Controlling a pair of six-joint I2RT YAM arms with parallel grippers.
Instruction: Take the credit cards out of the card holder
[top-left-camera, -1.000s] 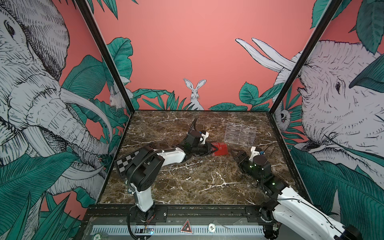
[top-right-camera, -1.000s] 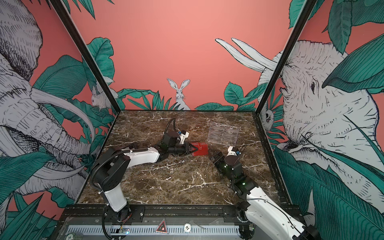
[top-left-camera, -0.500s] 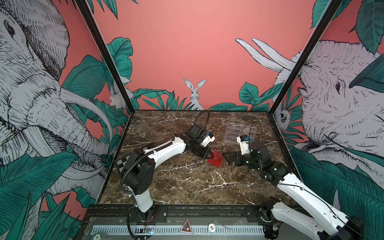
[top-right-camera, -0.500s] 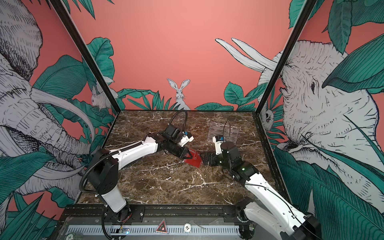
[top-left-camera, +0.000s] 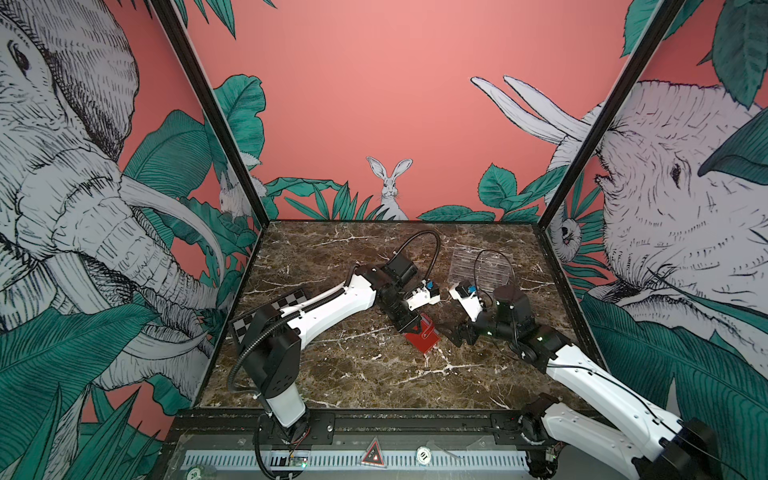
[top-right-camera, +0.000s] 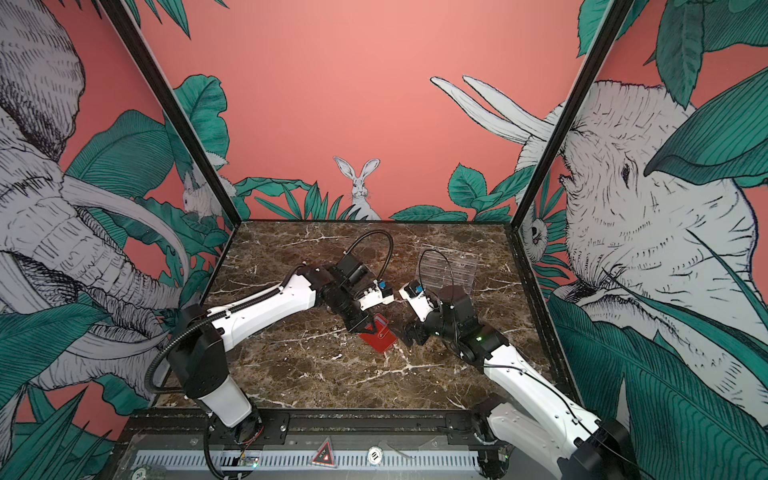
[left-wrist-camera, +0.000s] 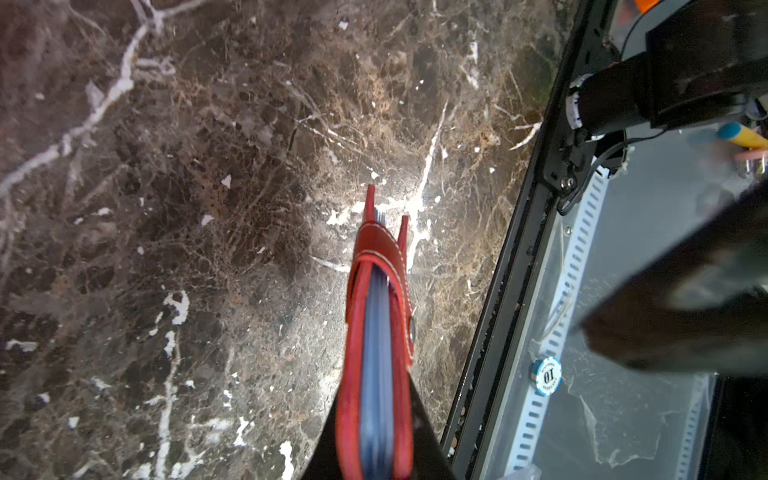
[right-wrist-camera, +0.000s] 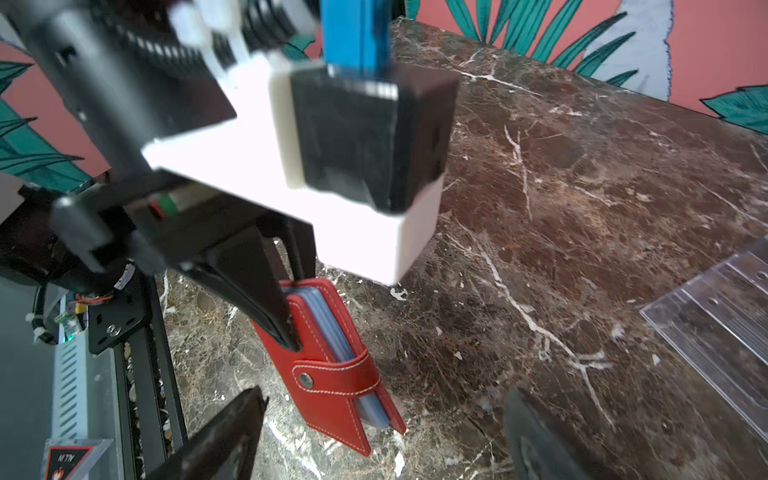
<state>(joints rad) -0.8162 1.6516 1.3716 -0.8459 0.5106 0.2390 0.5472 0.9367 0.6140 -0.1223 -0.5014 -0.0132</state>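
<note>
Carried forward, card holder (top-left-camera: 424, 340) hangs clamped in left claw (top-left-camera: 412, 327); right claw (top-left-camera: 454, 336) gapes beside its edge.

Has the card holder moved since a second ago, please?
Yes. The card holder has shifted toward the front, away from the clear acrylic stand.

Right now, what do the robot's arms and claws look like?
The left arm and right arm have white shells and black joints. The left gripper and right gripper are black with pointed fingers. A ribbed hose loops above the left; a thin wire above the right.
</note>
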